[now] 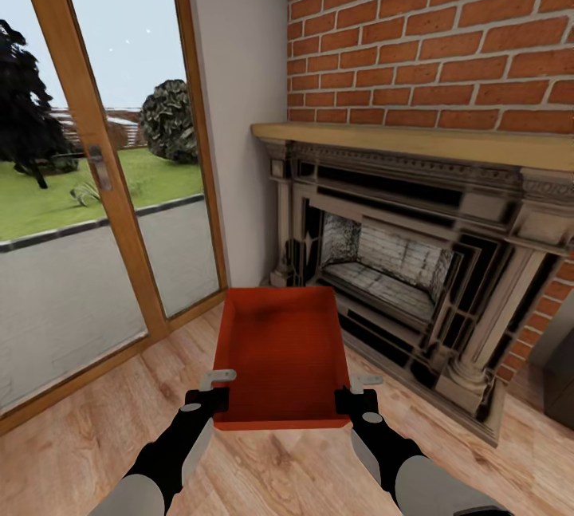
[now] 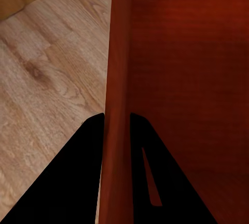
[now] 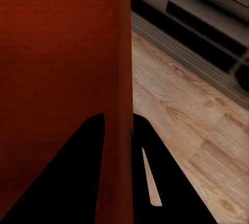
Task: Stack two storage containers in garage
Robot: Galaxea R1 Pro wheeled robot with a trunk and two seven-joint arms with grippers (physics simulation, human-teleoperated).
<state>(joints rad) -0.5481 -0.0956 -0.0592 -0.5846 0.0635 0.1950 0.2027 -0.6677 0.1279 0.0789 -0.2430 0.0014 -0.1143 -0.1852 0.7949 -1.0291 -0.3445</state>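
An orange-red open-topped storage container (image 1: 281,352) hangs level above the light wood plank floor of the living room, in front of me. My left gripper (image 1: 214,396) is shut on its left wall near the close corner, and my right gripper (image 1: 349,398) is shut on its right wall. In the left wrist view the black fingers (image 2: 88,172) pinch the red wall (image 2: 116,78) from both sides. The right wrist view gives the same grip on the other wall (image 3: 116,78), with dark fingers (image 3: 78,177) either side. The bin is empty inside.
A red-brick fireplace (image 1: 414,205) with a wooden mantel (image 1: 414,141) and ornate pale grey and black surround stands close ahead on the right. A glass door with an orange wooden frame (image 1: 96,157) is on the left, lawn outside. Wood plank floor (image 1: 80,428) lies below.
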